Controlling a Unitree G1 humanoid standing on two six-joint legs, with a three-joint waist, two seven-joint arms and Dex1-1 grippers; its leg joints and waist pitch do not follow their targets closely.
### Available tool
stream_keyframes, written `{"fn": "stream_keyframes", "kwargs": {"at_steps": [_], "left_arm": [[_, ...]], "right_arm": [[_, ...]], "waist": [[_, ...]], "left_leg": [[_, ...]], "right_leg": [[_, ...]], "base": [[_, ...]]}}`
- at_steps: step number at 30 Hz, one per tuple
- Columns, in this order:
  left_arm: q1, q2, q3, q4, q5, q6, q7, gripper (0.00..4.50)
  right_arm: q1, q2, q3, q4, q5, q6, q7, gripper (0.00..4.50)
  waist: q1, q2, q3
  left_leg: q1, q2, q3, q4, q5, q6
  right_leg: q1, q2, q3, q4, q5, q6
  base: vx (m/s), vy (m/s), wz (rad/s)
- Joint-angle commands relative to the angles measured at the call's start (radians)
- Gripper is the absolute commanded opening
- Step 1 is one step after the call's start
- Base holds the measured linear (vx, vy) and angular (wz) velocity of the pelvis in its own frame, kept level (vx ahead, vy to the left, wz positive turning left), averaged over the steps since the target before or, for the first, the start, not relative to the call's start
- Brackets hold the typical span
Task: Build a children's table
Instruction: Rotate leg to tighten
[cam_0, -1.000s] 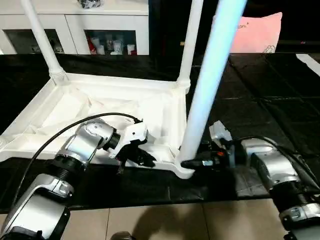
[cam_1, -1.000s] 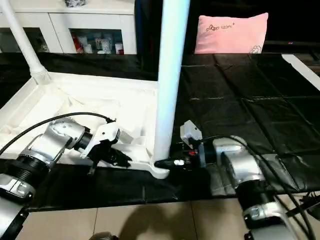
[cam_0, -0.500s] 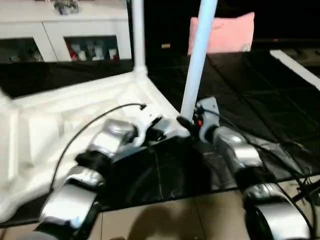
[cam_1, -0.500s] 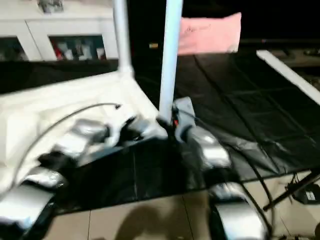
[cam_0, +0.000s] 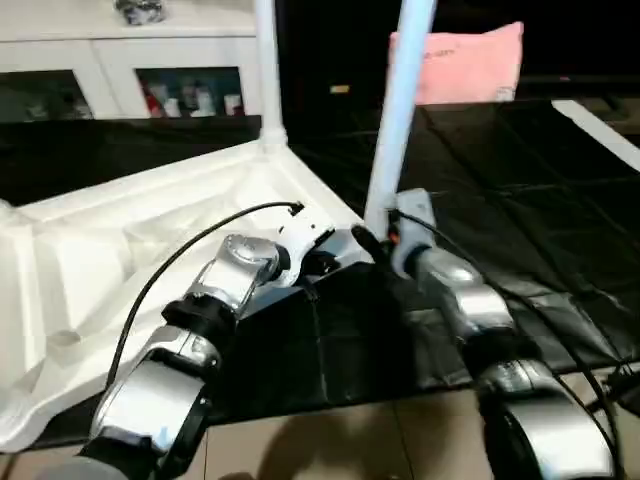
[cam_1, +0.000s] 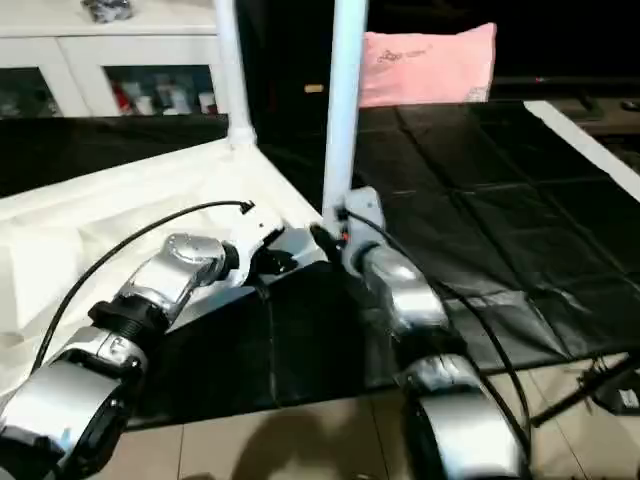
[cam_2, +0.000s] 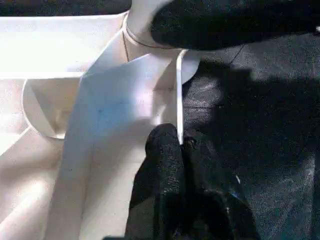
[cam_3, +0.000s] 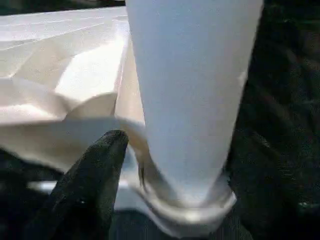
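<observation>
The children's table (cam_0: 120, 230) lies upside down on the black mat, ribbed underside up. One white leg (cam_0: 266, 70) stands in the far corner socket. Another leg (cam_0: 400, 110) stands upright in the near corner socket (cam_3: 190, 210). My left gripper (cam_2: 177, 140) is shut on the thin raised rim beside that socket, also seen from the head as the left gripper (cam_0: 330, 262). My right gripper (cam_3: 181, 142) is open at the base of the near leg (cam_3: 192, 90), one black finger (cam_3: 95, 185) on each side with a little gap. From the head view the right gripper (cam_0: 372, 238) sits low against that leg.
A pink pillow (cam_0: 460, 65) lies at the back right and a white cabinet with glass doors (cam_0: 120, 60) stands behind the table. The black mat (cam_0: 520, 180) stretches to the right. Tiled floor (cam_0: 330, 440) runs along the mat's near edge.
The head views have swung and tilted. My right gripper's fingers have spread apart from the base of the near leg. The left gripper keeps its pinch on the rim.
</observation>
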Motion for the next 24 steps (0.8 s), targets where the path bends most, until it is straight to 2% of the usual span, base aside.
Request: {"fn": "stream_keyframes", "kwargs": {"at_steps": [1, 2, 3, 4, 5, 6, 7, 12, 14, 18, 21, 22, 24], "left_arm": [[0.014, 0.032, -0.04, -0.034, 0.013, -0.038, -0.071, 0.0], [0.015, 0.034, -0.041, -0.035, 0.014, -0.04, -0.074, 0.0], [0.028, 0.053, -0.049, -0.05, 0.01, -0.058, -0.127, 0.0], [0.033, 0.063, -0.054, -0.055, 0.008, -0.073, -0.151, 0.0], [0.039, 0.072, -0.061, -0.061, 0.005, -0.095, -0.18, 0.0], [0.039, 0.072, -0.061, -0.061, 0.005, -0.095, -0.18, 0.0], [0.048, 0.092, -0.075, -0.075, -0.001, -0.115, -0.237, 0.0], [0.071, 0.142, -0.115, -0.125, -0.025, -0.184, -0.406, 0.0], [0.078, 0.157, -0.125, -0.148, -0.043, -0.187, -0.468, 0.0], [0.087, 0.188, -0.149, -0.181, -0.055, -0.215, -0.575, 0.0], [0.091, 0.209, -0.166, -0.198, -0.063, -0.224, -0.641, 0.0], [0.091, 0.213, -0.169, -0.202, -0.065, -0.226, -0.655, 0.0], [0.092, 0.221, -0.175, -0.213, -0.068, -0.228, -0.678, 0.0]], "right_arm": [[0.066, -0.05, 0.058, -0.083, 0.035, -0.004, 0.183, 3.63], [0.069, -0.054, 0.058, -0.088, 0.037, -0.005, 0.189, 3.63], [0.093, -0.104, 0.063, -0.133, 0.051, -0.016, 0.265, 3.78], [0.105, -0.139, 0.074, -0.153, 0.051, -0.026, 0.314, 3.91], [0.113, -0.164, 0.082, -0.167, 0.051, -0.033, 0.349, 3.91], [0.113, -0.164, 0.082, -0.167, 0.051, -0.033, 0.349, 3.98], [0.13, -0.208, 0.096, -0.195, 0.049, -0.047, 0.422, 4.21], [0.14, -0.278, 0.112, -0.222, 0.05, -0.078, 0.55, 4.47], [0.142, -0.298, 0.117, -0.239, 0.062, -0.092, 0.593, 4.47], [0.14, -0.322, 0.13, -0.273, 0.119, -0.05, 0.723, 4.47], [0.135, -0.335, 0.155, -0.274, 0.127, -0.048, 0.806, 4.47], [0.133, -0.336, 0.161, -0.271, 0.127, -0.045, 0.82, 4.3], [0.127, -0.337, 0.17, -0.263, 0.129, -0.039, 0.841, 4.19]], "waist": [[0.008, 0.0, -0.066], [0.012, -0.003, -0.065], [0.014, 0.002, -0.067], [0.014, -0.003, -0.07], [0.016, 0.002, -0.07], [0.017, -0.001, -0.073], [0.019, 0.004, -0.073], [0.028, 0.005, -0.071], [0.032, 0.005, -0.071], [0.044, 0.006, -0.07], [0.045, 0.004, -0.07], [0.046, 0.006, -0.07], [0.047, 0.003, -0.07]], "left_leg": [[-0.003, 0.022, -0.004, -0.058, -0.172, 0.066], [-0.004, 0.023, -0.002, -0.057, -0.175, 0.08], [-0.005, 0.023, -0.003, -0.057, -0.164, 0.082], [-0.008, 0.022, -0.002, -0.054, -0.153, 0.085], [-0.009, 0.022, -0.003, -0.054, -0.147, 0.086], [-0.009, 0.023, -0.002, -0.051, -0.132, 0.092], [-0.01, 0.023, -0.002, -0.05, -0.122, 0.097], [-0.007, 0.029, -0.001, -0.05, -0.148, 0.098], [-0.005, 0.031, 0.0, -0.051, -0.153, 0.093], [0.0, 0.033, 0.001, -0.053, -0.182, 0.092], [-0.005, 0.034, 0.0, -0.053, -0.167, 0.088], [-0.005, 0.033, -0.001, -0.053, -0.165, 0.086], [-0.005, 0.033, 0.0, -0.053, -0.167, 0.082]], "right_leg": [[0.059, -0.066, 0.06, -0.085, -0.216, -0.173], [0.06, -0.066, 0.062, -0.087, -0.21, -0.169], [0.061, -0.066, 0.061, -0.085, -0.197, -0.174], [0.063, -0.065, 0.062, -0.081, -0.177, -0.176], [0.063, -0.065, 0.061, -0.08, -0.169, -0.18], [0.063, -0.063, 0.062, -0.075, -0.132, -0.189], [0.061, -0.062, 0.061, -0.072, -0.104, -0.202], [0.057, -0.063, 0.06, -0.069, -0.098, -0.226], [0.056, -0.064, 0.061, -0.068, -0.101, -0.232], [0.054, -0.063, 0.062, -0.071, -0.126, -0.23], [0.055, -0.065, 0.062, -0.068, -0.12, -0.229], [0.054, -0.065, 0.061, -0.068, -0.124, -0.229], [0.054, -0.065, 0.061, -0.069, -0.138, -0.225]], "base": [[0.0, 0.0, 0.0], [0.0, 0.0, 0.0], [0.0, 0.0, 0.0], [0.0, 0.0, 0.0], [0.0, 0.0, 0.0], [0.0, 0.0, 0.0], [0.0, 0.0, 0.0], [0.0, 0.0, 0.0], [0.0, 0.0, 0.0], [0.0, 0.0, 0.0], [0.0, 0.0, 0.0], [0.0, 0.0, 0.0], [0.0, 0.0, 0.0]]}}
